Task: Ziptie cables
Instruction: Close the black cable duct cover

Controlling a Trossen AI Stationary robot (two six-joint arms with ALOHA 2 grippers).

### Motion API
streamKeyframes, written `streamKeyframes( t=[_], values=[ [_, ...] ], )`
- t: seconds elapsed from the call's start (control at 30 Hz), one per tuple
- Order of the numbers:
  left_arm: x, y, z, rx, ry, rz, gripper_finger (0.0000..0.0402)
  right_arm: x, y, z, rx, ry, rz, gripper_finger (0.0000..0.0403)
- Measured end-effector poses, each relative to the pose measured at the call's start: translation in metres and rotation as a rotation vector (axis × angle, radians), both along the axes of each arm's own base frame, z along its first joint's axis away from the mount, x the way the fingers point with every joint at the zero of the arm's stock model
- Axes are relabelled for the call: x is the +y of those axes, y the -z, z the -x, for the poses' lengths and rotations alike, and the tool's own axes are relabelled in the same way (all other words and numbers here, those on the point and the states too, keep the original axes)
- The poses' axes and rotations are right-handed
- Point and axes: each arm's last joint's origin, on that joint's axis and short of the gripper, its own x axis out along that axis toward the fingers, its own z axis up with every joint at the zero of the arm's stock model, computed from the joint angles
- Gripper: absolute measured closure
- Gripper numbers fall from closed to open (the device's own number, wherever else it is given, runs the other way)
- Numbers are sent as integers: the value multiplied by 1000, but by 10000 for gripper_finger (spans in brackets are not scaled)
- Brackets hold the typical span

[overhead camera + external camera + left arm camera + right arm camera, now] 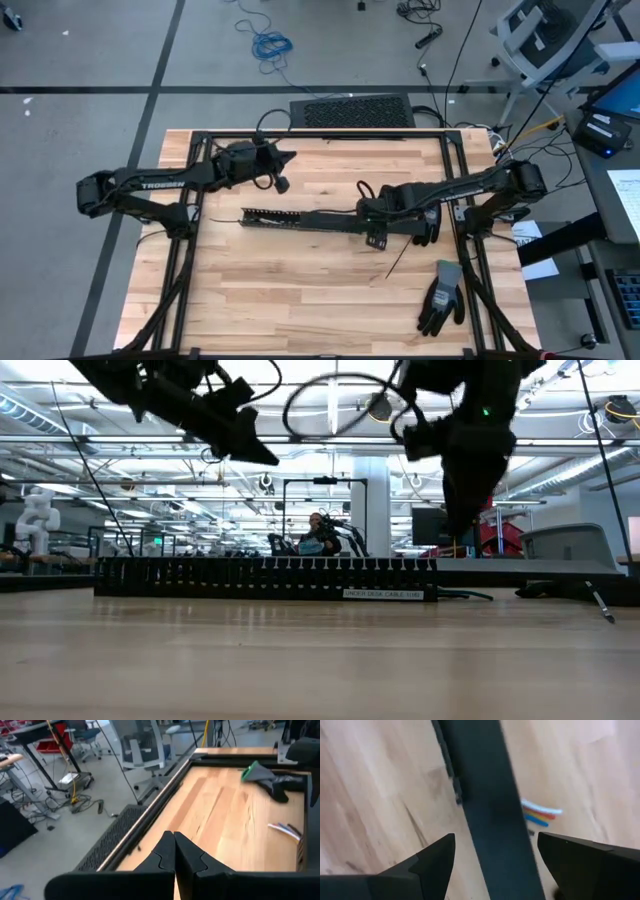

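Only the cables' coloured ends show: white, red, yellow and blue tips (540,814) stick out from behind a long black slotted cable tray (300,220), flat on the wood. They also show as pale tips (285,830) in the left wrist view. My right gripper (496,837) hangs open above the tray's right end (375,232), pointing down. One finger stands on each side of the tray, clear of it. My left gripper (290,156) is shut and empty, raised near the table's far left, pointing almost level (174,835).
A thin black zip tie (400,258) lies on the table near the right, by a pair of grey-black gloves (442,295). A black frame (320,135) edges the table. A coiled blue cord (270,45) lies on the floor beyond. Bare wood spans the near half.
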Motion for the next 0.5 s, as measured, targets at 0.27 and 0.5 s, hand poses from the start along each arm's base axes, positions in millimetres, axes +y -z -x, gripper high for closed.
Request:
streamKeyframes(
  t=[0.27, 0.5],
  values=[
    [-4, 17, 4, 45, 10, 16, 402, -9, 8, -2, -20, -45, -7, 128],
    [-4, 20, 3, 61, 8, 22, 401, -11, 22, -9, 15, -143, -48, 128]
  ],
)
